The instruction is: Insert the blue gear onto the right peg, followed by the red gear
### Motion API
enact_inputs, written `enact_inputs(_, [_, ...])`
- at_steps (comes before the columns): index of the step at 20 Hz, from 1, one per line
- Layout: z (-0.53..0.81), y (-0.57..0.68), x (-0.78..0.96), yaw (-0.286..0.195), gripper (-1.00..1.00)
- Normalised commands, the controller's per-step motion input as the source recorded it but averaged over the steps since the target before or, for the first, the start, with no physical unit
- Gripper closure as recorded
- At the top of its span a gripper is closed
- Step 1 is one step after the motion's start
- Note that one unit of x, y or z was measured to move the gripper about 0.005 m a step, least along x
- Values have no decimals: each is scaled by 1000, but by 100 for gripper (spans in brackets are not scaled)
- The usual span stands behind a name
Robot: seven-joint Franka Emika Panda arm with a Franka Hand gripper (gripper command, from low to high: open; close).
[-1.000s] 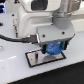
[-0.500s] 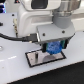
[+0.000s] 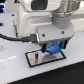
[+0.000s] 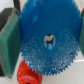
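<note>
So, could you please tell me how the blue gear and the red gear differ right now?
The blue gear is clearly wider than the red gear. In the wrist view, the blue gear sits between the gripper's green pads, while the red gear lies free below it, mostly out of frame. Both are toothed plastic gears.

The blue gear [image 4: 47, 42] is bright blue, its face covered in a fine bumpy speckle with a pale spot at the hub. The red gear [image 4: 27, 74] is bright red. The base plate [image 3: 37, 57] is pale with a black border, on a white worktop [image 3: 15, 70]
</note>
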Motion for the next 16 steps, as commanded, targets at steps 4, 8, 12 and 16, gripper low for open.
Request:
enact_inputs(4, [-189,-24,242,0,100])
enact_inputs(8, [-193,-15,170,0,100])
enact_inputs(12, [-217,-28,147,0,100])
enact_inputs(16, [-60,22,42,0,100])
